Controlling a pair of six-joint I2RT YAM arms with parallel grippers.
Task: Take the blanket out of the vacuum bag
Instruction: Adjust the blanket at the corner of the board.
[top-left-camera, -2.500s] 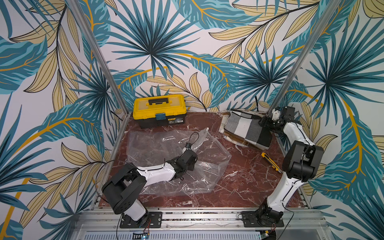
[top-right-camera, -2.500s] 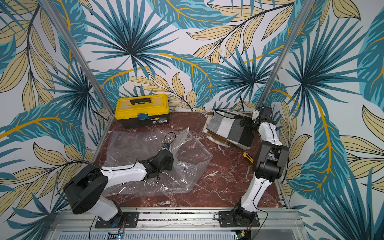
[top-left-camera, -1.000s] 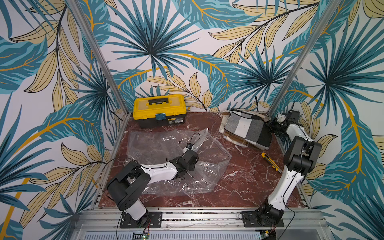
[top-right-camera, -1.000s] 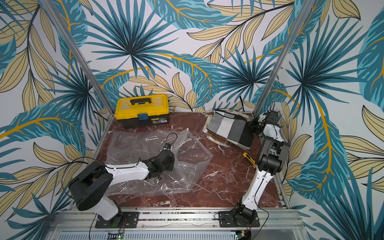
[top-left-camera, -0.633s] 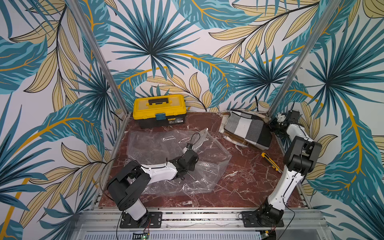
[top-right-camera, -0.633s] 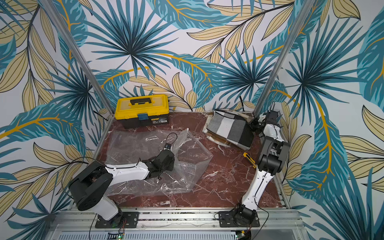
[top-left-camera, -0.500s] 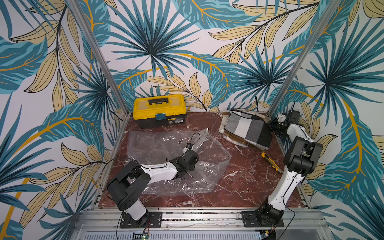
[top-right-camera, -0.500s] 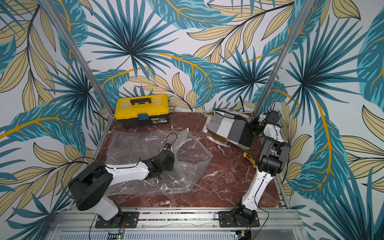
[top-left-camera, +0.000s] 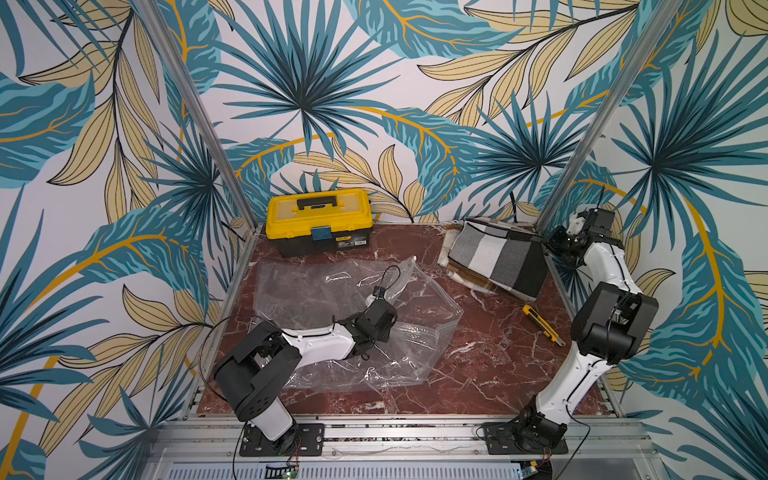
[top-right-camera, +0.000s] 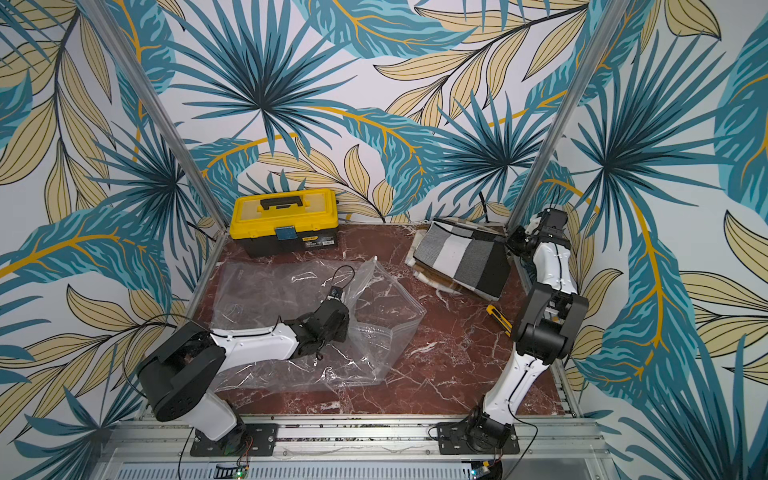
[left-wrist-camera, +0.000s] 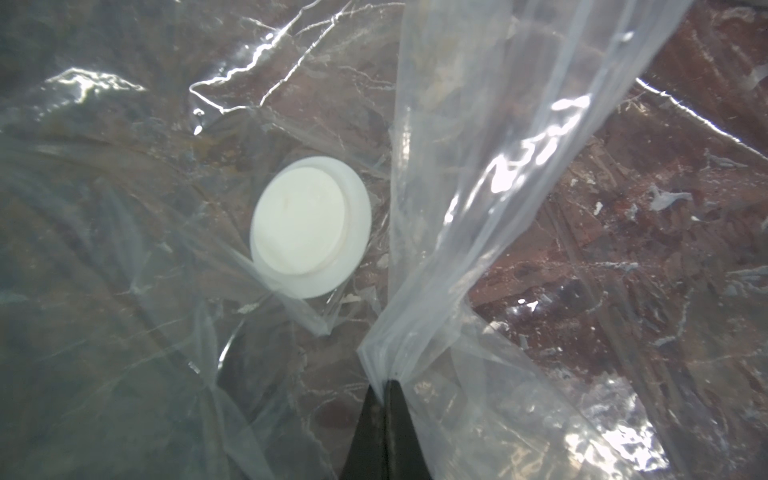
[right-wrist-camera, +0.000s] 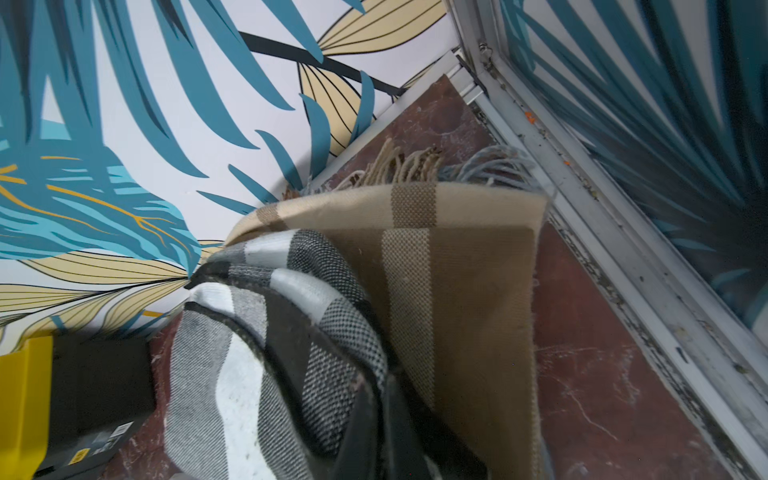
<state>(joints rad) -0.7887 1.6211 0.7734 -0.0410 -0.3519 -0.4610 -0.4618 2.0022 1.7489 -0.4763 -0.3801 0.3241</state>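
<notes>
Since the bag (top-left-camera: 316, 291) lies flat and empty on the left of the table (top-left-camera: 478, 374), the removal appears done. The left gripper (left-wrist-camera: 384, 380) is closed on a fold of its plastic, beside the white valve (left-wrist-camera: 309, 226). A yellow toolbox (top-left-camera: 318, 220) stands behind. In the back right corner the folded blanket (top-left-camera: 494, 262) rests well apart from the bag, its edge apparently pinched in the closed right gripper (right-wrist-camera: 382, 415). Only letting go appears left. A knife (top-left-camera: 540, 322) lies nearby, blocking nothing.

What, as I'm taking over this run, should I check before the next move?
1. Grey-and-white checked woven blanket outside crinkly clear plastic vacuum bag: ok.
2. Left fingers shut on bag plastic: ok.
3. Right fingers shut on blanket: ok.
4. Bag empty around its round white valve: ok.
5. Yellow utility knife apart from blanket and bag: ok.
6. Bag clear of yellow-lidded black plastic toolbox: ok.
</notes>
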